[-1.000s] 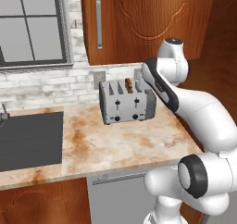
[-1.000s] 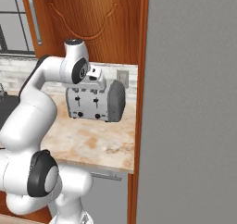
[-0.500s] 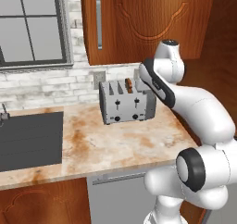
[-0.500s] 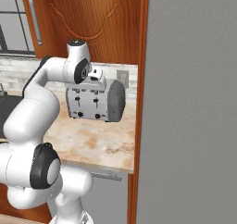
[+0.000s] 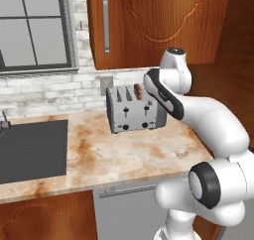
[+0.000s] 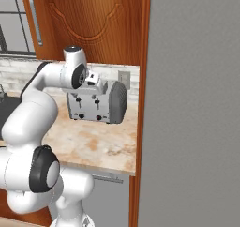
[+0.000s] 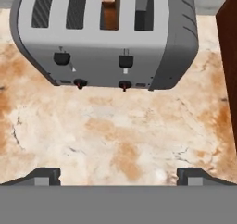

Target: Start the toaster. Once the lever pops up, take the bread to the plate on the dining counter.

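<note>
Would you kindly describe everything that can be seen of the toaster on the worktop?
The toaster is a boxy silver-grey appliance with four slots on top and darker rounded ends, metal by its look. Its front carries two small black levers above two black knobs. It stands upright on the marbled worktop, close to the brick back wall and beside a wooden cabinet side. A brown slice of bread sits in the third slot from the left in the hand view. Nothing else touches it.

Dark sink left; wood cabinet above; window.
</note>
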Tool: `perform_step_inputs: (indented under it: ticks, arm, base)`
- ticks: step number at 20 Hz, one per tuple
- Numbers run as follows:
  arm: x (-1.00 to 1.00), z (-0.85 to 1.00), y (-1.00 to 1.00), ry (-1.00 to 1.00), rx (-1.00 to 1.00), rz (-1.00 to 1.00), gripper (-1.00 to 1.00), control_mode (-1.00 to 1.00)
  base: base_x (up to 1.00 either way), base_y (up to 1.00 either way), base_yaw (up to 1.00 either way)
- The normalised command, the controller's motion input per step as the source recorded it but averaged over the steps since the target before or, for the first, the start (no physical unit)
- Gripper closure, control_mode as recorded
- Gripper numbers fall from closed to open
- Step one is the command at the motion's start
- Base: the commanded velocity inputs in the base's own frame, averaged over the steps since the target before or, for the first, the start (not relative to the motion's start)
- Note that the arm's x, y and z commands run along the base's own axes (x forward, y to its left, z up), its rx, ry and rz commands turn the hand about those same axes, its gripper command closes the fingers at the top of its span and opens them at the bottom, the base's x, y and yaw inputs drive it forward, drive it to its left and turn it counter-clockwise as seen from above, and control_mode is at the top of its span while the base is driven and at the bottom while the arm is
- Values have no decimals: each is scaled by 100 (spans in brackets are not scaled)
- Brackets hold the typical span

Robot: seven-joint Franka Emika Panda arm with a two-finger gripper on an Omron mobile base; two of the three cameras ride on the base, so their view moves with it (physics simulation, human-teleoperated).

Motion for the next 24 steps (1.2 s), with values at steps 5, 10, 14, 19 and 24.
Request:
perform_step_inputs:
  ticks: [5, 10, 14, 19, 24]
  arm:
    - [0, -14, 7, -4, 0, 0, -100, -100]
    - [7, -10, 4, -8, 0, 0, -100, -100]
    - [10, -10, 7, -5, 0, 0, -100, -100]
    - [17, -10, 6, -1, 0, 0, -100, -100]
    - [16, -13, 9, 0, 0, 0, -100, -100]
  base:
    - [0, 0, 0]
    - [0, 0, 0]
    - [0, 0, 0]
    - [0, 0, 0]
    - [0, 0, 0]
